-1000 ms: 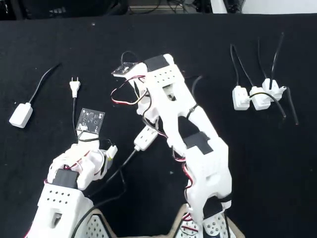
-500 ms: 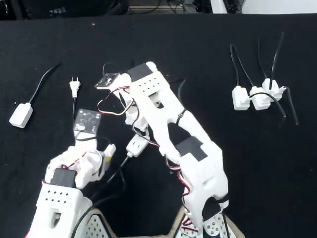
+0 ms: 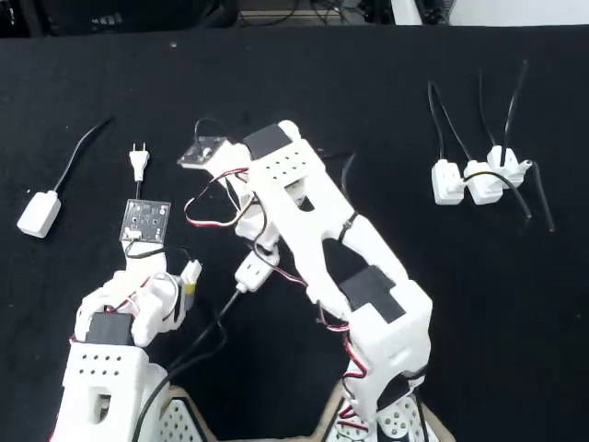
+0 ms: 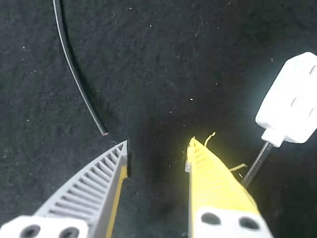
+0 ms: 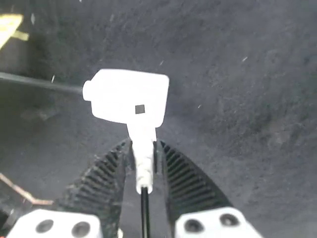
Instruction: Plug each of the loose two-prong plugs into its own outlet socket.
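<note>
The right claw (image 5: 143, 148) is clamped on the neck of a white plug (image 5: 143, 171), whose head is butted against the side of a socket block (image 5: 130, 99). Whether the prongs are fully in can't be told, but the two look joined. Over the last sec the right arm has been swung toward the left arm's side, and plug + block have been carried w/ it as one piece, ending nearer the left arm. That the block has travelled w/ the plug is taken as a sign the joint holds, i.e. this pair is prob. done bar the release.

The left claw (image 4: 157, 146) is held apart, w/ nothing between its fingers, low over the counter (image 3: 368, 83). In the same sec the left wrist has been shifted sideways, away from the right arm, and is now in line w/ the loose plug (image 3: 138, 162), on its near side. A black cord (image 4: 74, 74) ends just beside one fingertip and is prob. that plug's cord.

Farther out, the loose plug lies where it was, prongs pointing away from the arms, w/ a spare socket (image 3: 39, 214) near it toward the counter's left edge. At the far right a cluster of three white blocks (image 3: 483, 181) w/ cords is unchanged and is judged already mated. So one pair is reckoned left.
</note>
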You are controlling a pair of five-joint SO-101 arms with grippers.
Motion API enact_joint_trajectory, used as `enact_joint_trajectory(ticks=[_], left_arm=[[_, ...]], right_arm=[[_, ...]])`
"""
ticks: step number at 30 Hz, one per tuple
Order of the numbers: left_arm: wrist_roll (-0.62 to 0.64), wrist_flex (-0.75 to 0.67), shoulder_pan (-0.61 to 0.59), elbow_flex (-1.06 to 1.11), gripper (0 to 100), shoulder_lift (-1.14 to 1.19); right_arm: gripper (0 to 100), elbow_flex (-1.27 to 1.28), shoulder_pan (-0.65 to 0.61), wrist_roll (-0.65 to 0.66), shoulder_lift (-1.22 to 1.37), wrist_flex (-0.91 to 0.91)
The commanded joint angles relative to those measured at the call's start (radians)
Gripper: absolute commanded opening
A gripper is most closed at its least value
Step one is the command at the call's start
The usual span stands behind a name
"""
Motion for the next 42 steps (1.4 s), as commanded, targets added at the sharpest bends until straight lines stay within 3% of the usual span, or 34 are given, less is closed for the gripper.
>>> enact_joint_trajectory(ticks=[1, 15, 42], left_arm=[[-0.003, 0.005, -0.015, -0.061, 20, -0.011], [-0.003, 0.005, -0.015, -0.062, 20, -0.011], [-0.003, 0.005, -0.015, -0.062, 20, -0.011]], right_arm=[[1.0, -0.013, -0.003, -0.012, 0.001, -0.043], [1.0, -0.051, 0.057, -0.012, 0.021, 0.023], [1.0, -0.038, 0.026, -0.110, 0.119, -0.017]])
